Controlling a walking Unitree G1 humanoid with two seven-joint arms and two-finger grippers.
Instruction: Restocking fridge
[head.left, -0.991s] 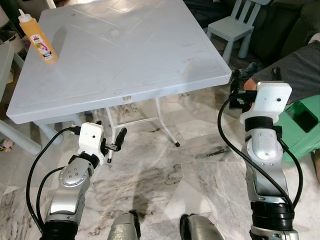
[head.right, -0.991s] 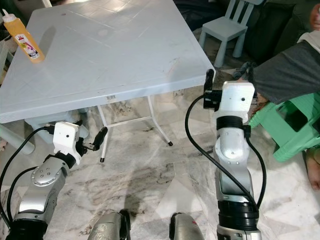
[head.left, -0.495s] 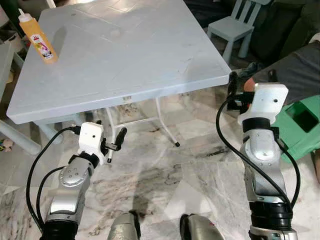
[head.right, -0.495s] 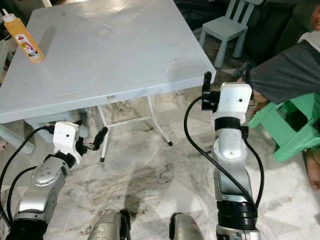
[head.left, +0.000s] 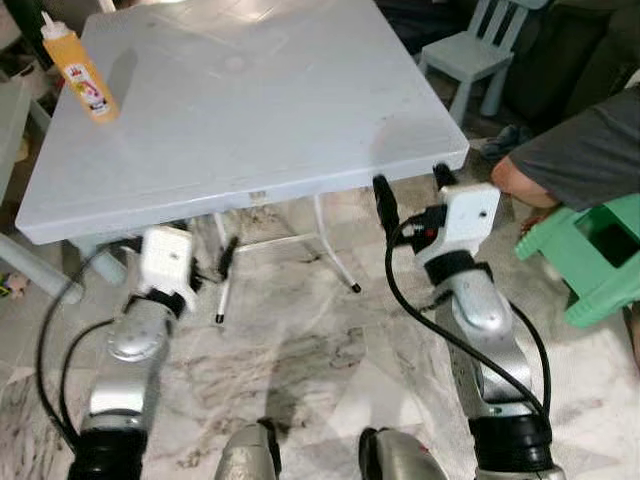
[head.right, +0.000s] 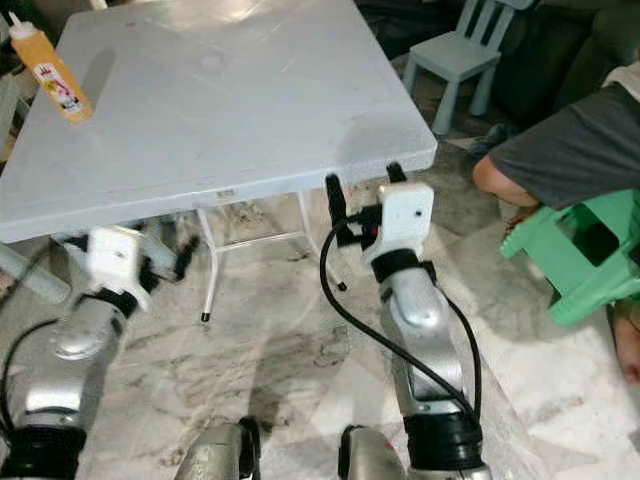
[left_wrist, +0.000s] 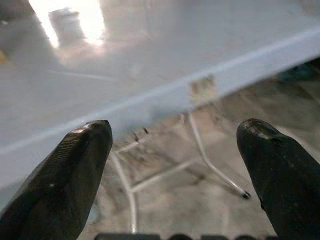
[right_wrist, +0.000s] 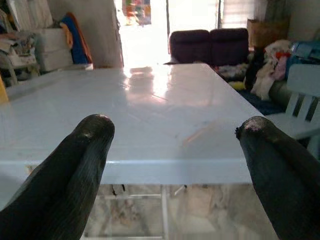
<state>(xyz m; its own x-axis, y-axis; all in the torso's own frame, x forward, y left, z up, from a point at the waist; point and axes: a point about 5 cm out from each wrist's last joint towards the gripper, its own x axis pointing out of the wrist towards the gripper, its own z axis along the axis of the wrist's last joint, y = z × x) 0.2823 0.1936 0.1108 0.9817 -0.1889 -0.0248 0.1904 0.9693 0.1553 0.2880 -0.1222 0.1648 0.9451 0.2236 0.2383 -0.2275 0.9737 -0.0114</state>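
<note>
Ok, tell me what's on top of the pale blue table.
An orange squeeze bottle with a white cap stands at the left edge of the table. The rest of the visible tabletop is bare; its far edge runs out of frame.

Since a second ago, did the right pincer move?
Yes. The right pincer swung toward the robot's left, away from the green stool, and now sits in front of the table edge.

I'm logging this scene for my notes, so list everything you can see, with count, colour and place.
Square plastic table: one, pale blue-grey, in front of the robot.
Squeeze bottle with white cap: one, orange, upright at the table's left edge.
Small plastic chair: one, light blue, beyond the table's right side.
Plastic stool: one, green, on the floor at right.
Person's leg in grey shorts: one, above the stool.
Marble floor: grey-white.
Left gripper: open, in front of the table's near edge.
Right gripper: open, at the table's near right edge.
</note>
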